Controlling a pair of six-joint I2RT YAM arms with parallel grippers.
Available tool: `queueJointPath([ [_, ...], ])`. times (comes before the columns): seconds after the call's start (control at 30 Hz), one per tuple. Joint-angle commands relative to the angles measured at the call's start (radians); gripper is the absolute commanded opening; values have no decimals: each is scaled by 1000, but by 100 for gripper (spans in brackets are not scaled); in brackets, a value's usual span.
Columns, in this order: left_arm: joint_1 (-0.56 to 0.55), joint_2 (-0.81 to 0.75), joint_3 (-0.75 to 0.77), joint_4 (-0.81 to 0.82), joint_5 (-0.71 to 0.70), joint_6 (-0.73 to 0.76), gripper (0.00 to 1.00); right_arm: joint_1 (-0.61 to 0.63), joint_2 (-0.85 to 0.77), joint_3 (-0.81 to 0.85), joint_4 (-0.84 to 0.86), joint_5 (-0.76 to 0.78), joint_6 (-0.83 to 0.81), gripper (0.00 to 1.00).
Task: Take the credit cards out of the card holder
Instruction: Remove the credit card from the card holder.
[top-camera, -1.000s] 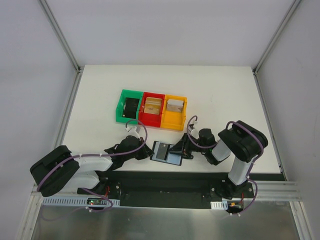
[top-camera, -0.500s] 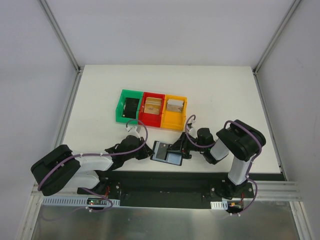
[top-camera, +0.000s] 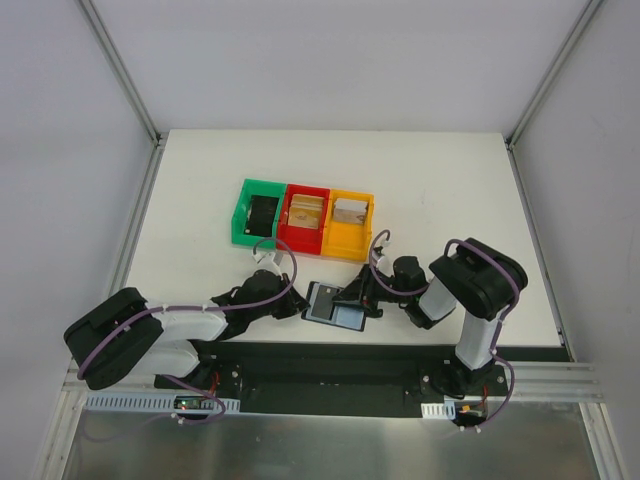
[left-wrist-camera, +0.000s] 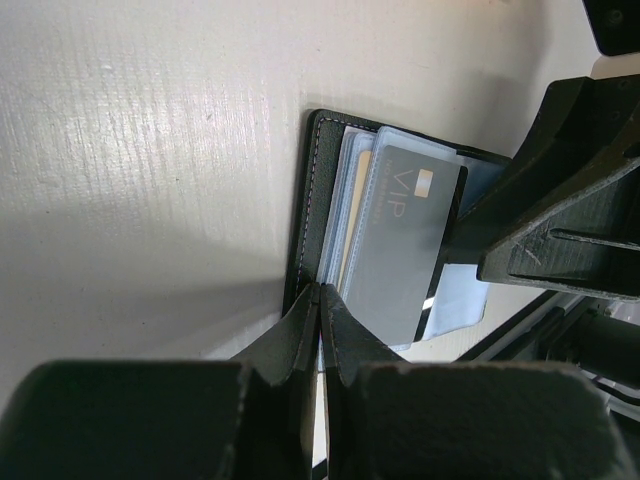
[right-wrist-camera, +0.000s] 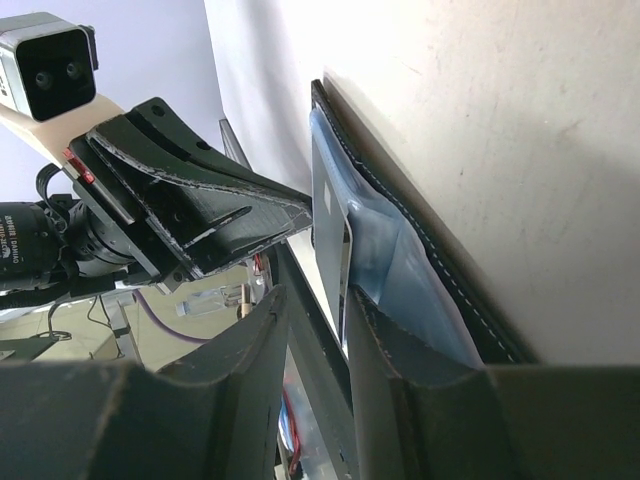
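card removal: begun, no card yet free of the holder

item: card holder (top-camera: 335, 306), count one, lying open on the tabletop (top-camera: 420, 180) close to my bases, between my two claws. cards seen in it, count two: grey vip card (left-wrist-camera: 405, 240), part-way out of its clear sleeve; tan-gold card (left-wrist-camera: 357, 220), tucked behind. neither is clear of the holder, so by my reckoning both remain to be drawn.

left claw (left-wrist-camera: 320, 295): closed tight, tips pressed on the holder's black edge, pinning it.

right claw (right-wrist-camera: 312, 300): jaws narrowly apart at the sleeve's other end, nothing pinched that i can see.

bins, count three: green bin (top-camera: 240, 215), red bin (top-camera: 300, 238), orange bin (top-camera: 345, 246), each with something flat inside; whether cards, i cannot tell.
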Motion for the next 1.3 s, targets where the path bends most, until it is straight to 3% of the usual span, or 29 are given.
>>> queueJointPath([
  [0.0, -15, 31, 11, -41, 5, 1, 0, 11, 7, 22, 80, -20, 9, 33],
  [0.9, -36, 74, 40, -23, 34, 5, 0, 28, 44, 62, 77, -28, 26, 33],
  [1.27, -35, 46, 1, -49, -40, -39, 0, 14, 18, 32, 77, -36, 23, 31],
])
